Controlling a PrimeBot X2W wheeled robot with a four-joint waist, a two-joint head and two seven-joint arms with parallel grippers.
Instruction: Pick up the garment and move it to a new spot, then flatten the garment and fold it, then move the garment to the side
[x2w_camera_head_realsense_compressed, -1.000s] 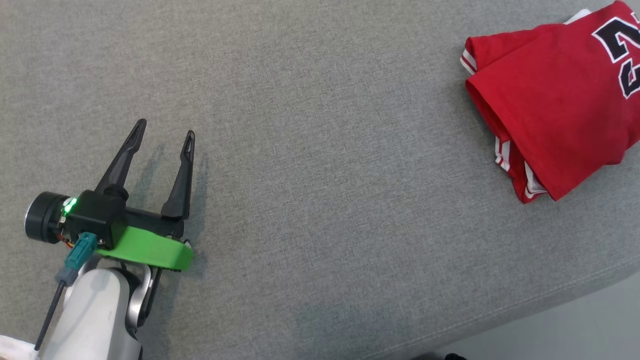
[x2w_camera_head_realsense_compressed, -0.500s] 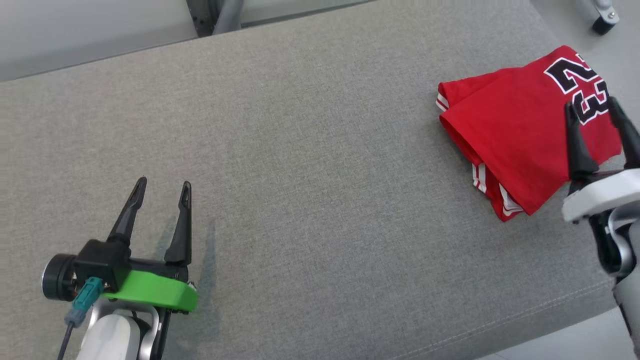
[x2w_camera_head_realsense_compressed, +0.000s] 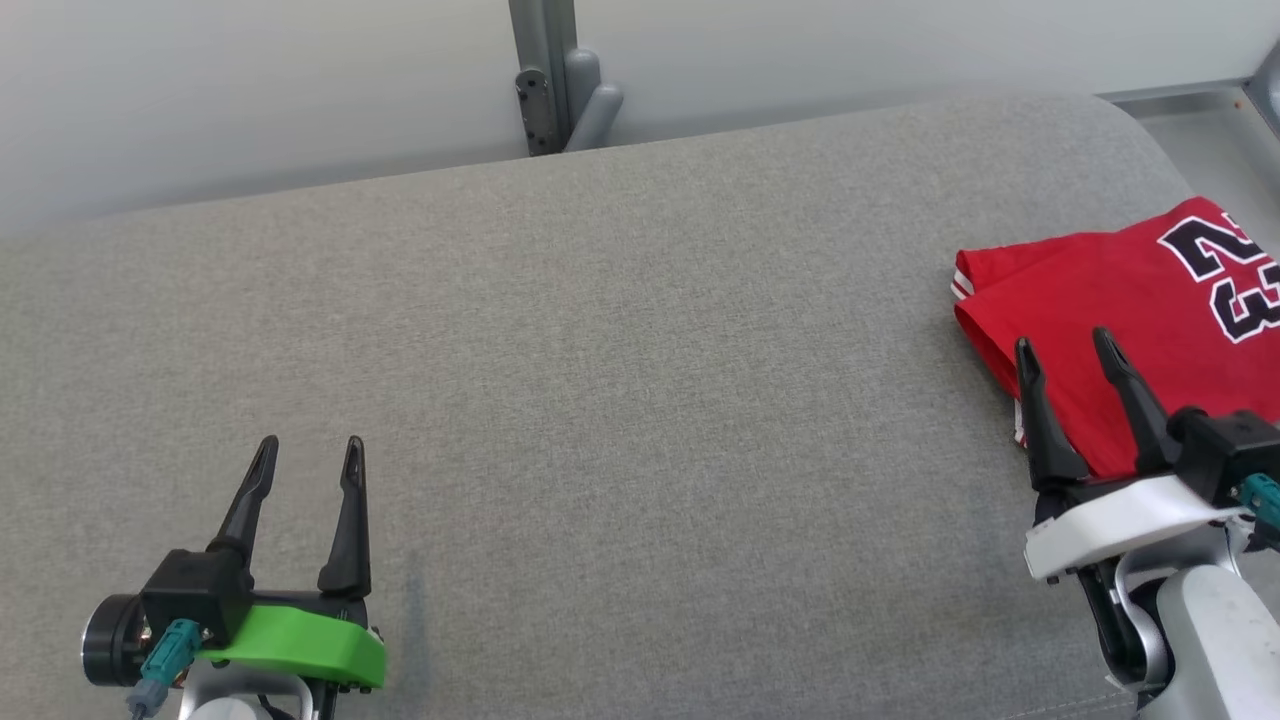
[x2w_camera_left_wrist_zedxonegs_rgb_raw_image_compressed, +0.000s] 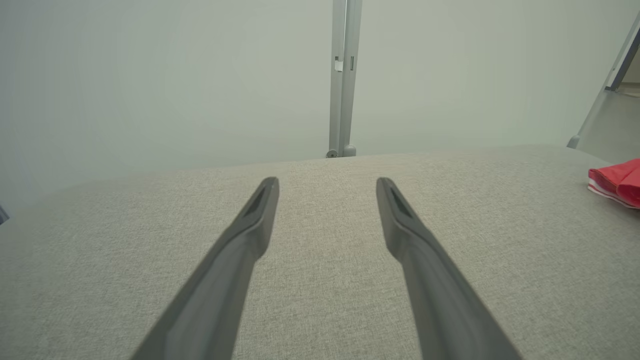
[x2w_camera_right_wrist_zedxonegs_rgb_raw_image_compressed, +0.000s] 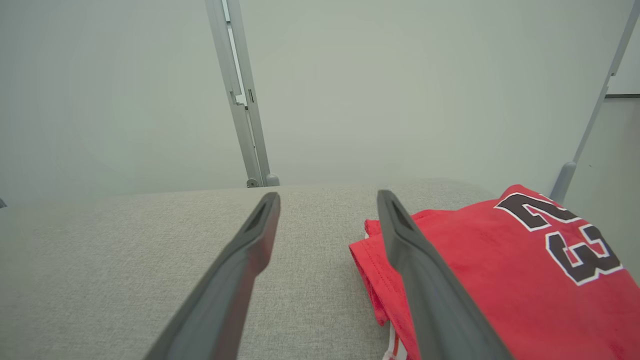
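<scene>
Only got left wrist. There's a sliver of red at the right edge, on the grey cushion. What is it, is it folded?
Observer: It's a red jersey, folded, with a black 23 facing up, near the right end of the grey cushion.
Operator: Where's the right arm?
Observer: The right gripper is at the jersey's near left corner. In the right wrist view, one of its fingers lies over the jersey's edge and the other over bare cushion.
Operator: Gripping it?
Observer: No. The fingers are spread open with nothing between them. They don't touch the fabric.
</scene>
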